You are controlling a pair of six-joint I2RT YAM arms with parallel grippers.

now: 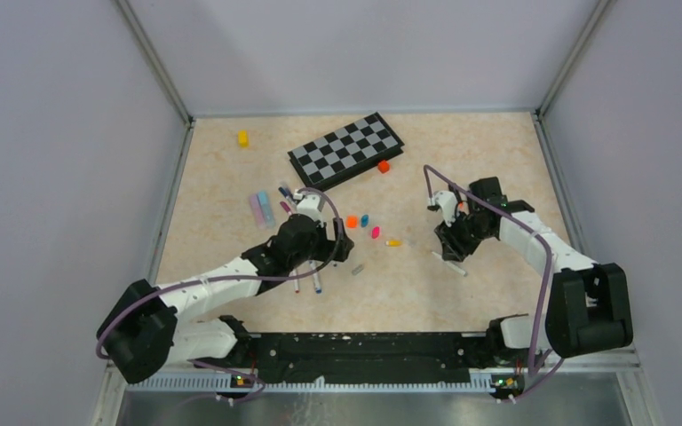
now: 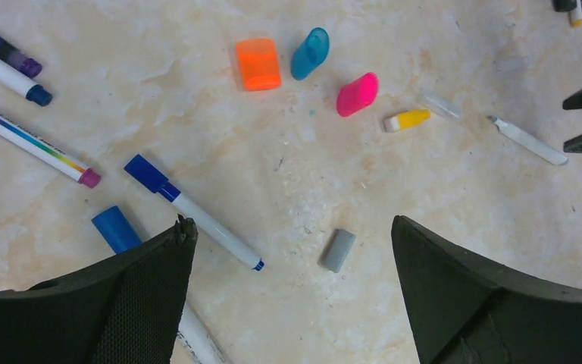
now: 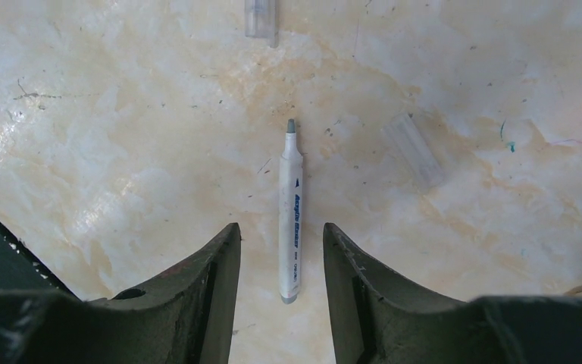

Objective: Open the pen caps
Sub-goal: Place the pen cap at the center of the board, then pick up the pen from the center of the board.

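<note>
Grey-tipped marker: white barrel, printed lettering, lies flat on the table. Nib is bare, so its cap is already off. A clear cap lies just right of the nib, and a second clear cap lies farther out. I cannot tell which one belongs to it.

Right gripper: fingers parted narrowly, straddling the marker's rear end. Bare table shows on either side of the barrel, so it grips nothing.

Judgement: this marker is finished and the job is partway through, between pens. Loose caps lie mid-table: orange cap, blue cap, pink cap, yellow cap and grey cap.

Next candidate: blue-capped marker, cap on, lying slantwise just ahead of the left finger. Further capped pens lie to the far left.

Left gripper: fingers spread wide and empty, above the table.

The next move calls for one gripper to pinch the white barrel and the other to close on the blue cap. The pull should run straight along the pen's axis, because the thin barrel will likely roll or pivot if it is caught off-centre.
</note>
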